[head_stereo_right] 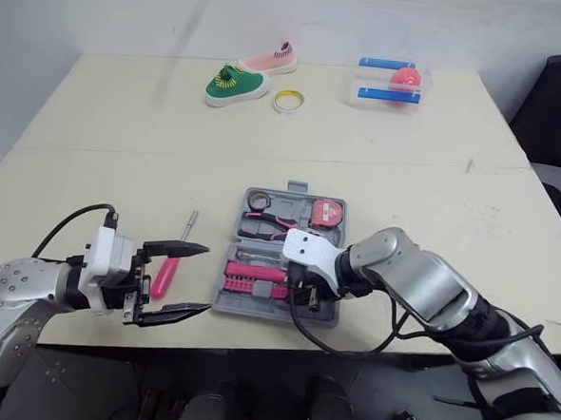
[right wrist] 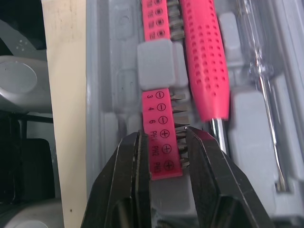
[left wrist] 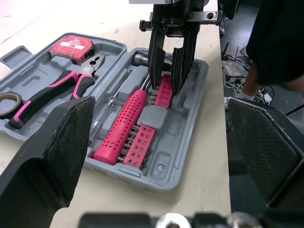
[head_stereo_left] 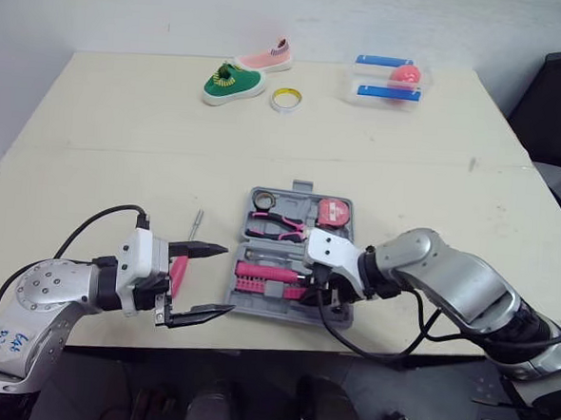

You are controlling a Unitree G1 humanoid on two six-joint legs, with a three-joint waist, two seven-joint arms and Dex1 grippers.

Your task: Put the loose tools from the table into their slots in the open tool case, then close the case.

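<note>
Office-like room, plain table, black chair

**A:** From where do the two eye views look?

**B:** From the head, high up. They face forward and down over the whole bench. They sit side by side, so both share one scene: the open tool case and both arms.

**A:** And the left wrist camera?

**B:** It sits low behind the left claw and looks along its wide-apart fingers to the case, quite near. It meets the right claw from the front.

**A:** The right wrist one?

**B:** Very near, looking along the right claw's fingers into the case, at the pink bit strip pinched between them. The left wrist view shares this strip.
</note>
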